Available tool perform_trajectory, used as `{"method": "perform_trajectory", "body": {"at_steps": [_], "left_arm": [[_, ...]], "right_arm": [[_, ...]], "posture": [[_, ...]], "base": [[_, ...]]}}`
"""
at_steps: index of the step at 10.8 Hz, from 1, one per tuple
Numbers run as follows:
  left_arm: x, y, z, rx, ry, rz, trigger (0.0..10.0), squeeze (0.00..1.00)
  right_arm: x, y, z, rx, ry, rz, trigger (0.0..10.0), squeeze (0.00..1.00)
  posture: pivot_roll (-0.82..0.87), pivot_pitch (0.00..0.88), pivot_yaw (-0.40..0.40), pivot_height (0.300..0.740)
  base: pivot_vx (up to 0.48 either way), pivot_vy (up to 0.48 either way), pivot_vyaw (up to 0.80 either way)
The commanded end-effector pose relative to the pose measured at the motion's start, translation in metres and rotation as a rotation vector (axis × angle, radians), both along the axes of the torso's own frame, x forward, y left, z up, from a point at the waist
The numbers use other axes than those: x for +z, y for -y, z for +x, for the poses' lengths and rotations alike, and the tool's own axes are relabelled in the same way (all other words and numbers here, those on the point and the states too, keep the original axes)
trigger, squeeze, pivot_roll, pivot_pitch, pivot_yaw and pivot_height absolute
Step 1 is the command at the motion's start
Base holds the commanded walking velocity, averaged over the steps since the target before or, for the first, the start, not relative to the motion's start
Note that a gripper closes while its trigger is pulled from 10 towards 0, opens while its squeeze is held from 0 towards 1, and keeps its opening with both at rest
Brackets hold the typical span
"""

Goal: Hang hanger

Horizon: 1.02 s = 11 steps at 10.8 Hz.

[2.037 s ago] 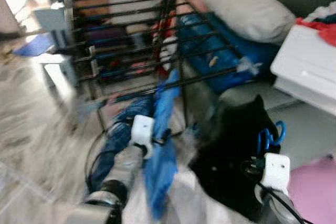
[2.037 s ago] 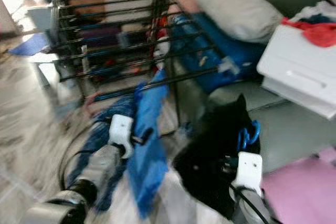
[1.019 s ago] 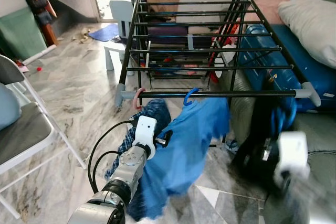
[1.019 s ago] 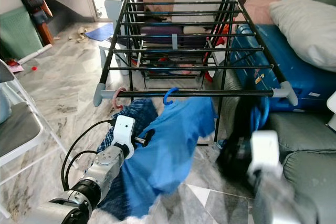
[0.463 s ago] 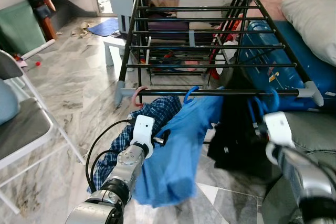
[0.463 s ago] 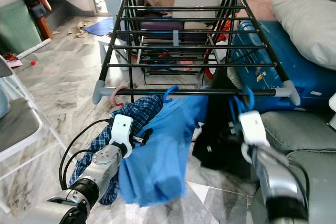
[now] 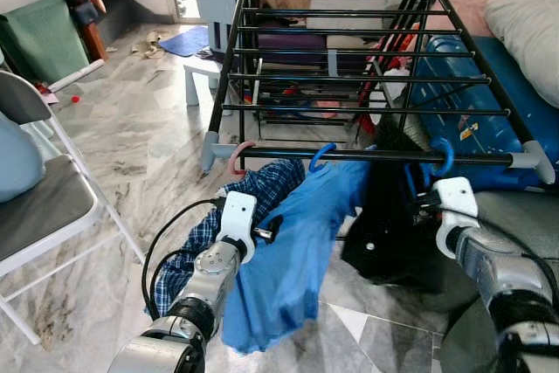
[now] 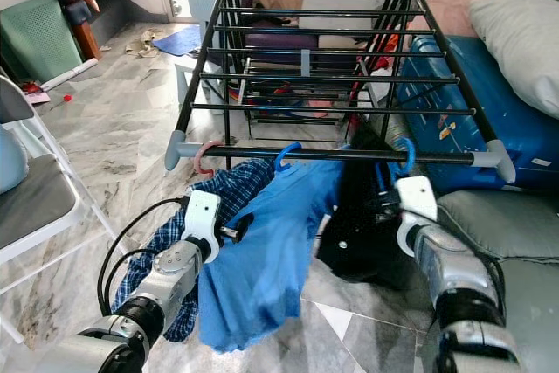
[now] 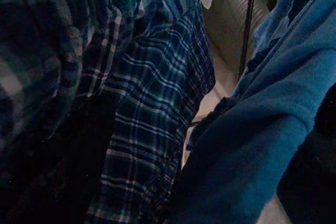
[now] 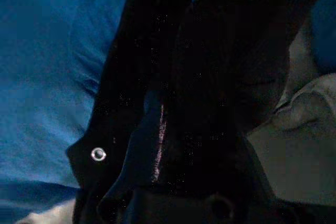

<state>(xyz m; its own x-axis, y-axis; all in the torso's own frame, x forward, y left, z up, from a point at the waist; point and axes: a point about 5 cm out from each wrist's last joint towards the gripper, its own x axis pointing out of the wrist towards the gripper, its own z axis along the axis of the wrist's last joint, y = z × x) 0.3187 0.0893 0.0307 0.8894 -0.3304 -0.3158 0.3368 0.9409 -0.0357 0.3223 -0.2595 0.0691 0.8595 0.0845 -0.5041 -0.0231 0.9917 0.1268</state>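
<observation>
A black drying rack stands ahead, its front bar (image 7: 384, 155) nearest me. On that bar hang a pink hanger hook (image 7: 238, 156) with a plaid shirt (image 7: 253, 194), and a blue hook (image 7: 320, 156) with a blue shirt (image 7: 288, 259). A second blue hanger hook (image 7: 444, 159) sits over the bar at the right and carries a black garment (image 7: 384, 242). My right gripper (image 7: 417, 207) is just below that hook, against the garment's top, and looks shut on the hanger. My left gripper (image 7: 266, 233) is low, pressed into the folds between the plaid and blue shirts.
A grey folding chair (image 7: 52, 198) stands at the left on the marble floor. A blue suitcase (image 7: 472, 102) and a pillow (image 7: 533, 24) lie right of the rack. A grey sofa cushion (image 7: 524, 216) is beside my right arm. A small white stool (image 7: 205, 67) stands behind the rack.
The view swung from the sofa to the rack. My right arm carried the black garment and its blue hanger across to the front bar. The left arm moved too.
</observation>
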Motion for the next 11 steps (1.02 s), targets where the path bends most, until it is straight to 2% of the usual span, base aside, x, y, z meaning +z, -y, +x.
{"method": "perform_trajectory", "body": {"at_steps": [1,3,5,6,7,9,10,11], "left_arm": [[0.003,-0.001,0.003,0.005,0.001,0.005,10.0,0.00],[0.002,-0.002,0.003,0.008,-0.002,0.006,10.0,0.00],[0.003,-0.002,0.003,0.009,-0.005,0.008,10.0,0.00],[0.002,-0.001,0.003,0.008,-0.007,0.010,10.0,0.00],[0.002,-0.001,0.003,0.007,-0.010,0.013,10.0,0.00],[0.001,-0.001,0.002,0.008,-0.015,0.015,10.0,0.00],[0.000,-0.001,0.002,0.008,-0.014,0.022,10.0,0.00],[0.000,-0.001,0.002,0.007,-0.013,0.025,10.0,0.00]], "right_arm": [[0.000,0.007,0.001,-0.073,-0.013,0.065,10.0,0.00],[-0.008,0.021,-0.007,-0.159,-0.037,0.093,10.0,0.00],[-0.016,0.026,-0.013,-0.174,-0.060,0.099,10.0,0.00],[-0.017,0.029,-0.015,-0.195,-0.050,0.106,10.0,0.24],[-0.016,0.033,-0.016,-0.214,-0.032,0.093,10.0,1.00],[-0.014,0.039,-0.021,-0.186,0.006,0.010,10.0,1.00],[-0.013,0.039,-0.031,-0.157,0.045,-0.053,10.0,1.00],[-0.013,0.038,-0.036,-0.148,0.061,-0.069,10.0,1.00]], "posture": [[-0.03,0.000,-0.017,0.740],[-0.03,0.000,-0.016,0.740],[-0.03,0.000,-0.016,0.740],[-0.03,0.000,-0.014,0.740],[-0.03,0.000,-0.014,0.740],[-0.03,0.000,-0.017,0.740],[-0.04,0.000,-0.019,0.740],[-0.04,0.000,-0.017,0.740]], "base": [[0.000,0.000,0.00],[0.000,0.000,0.00],[0.000,0.000,0.00],[0.000,0.000,0.00],[0.000,0.000,0.00],[0.000,0.000,0.00],[0.000,0.000,0.00],[0.000,0.000,0.00]]}}
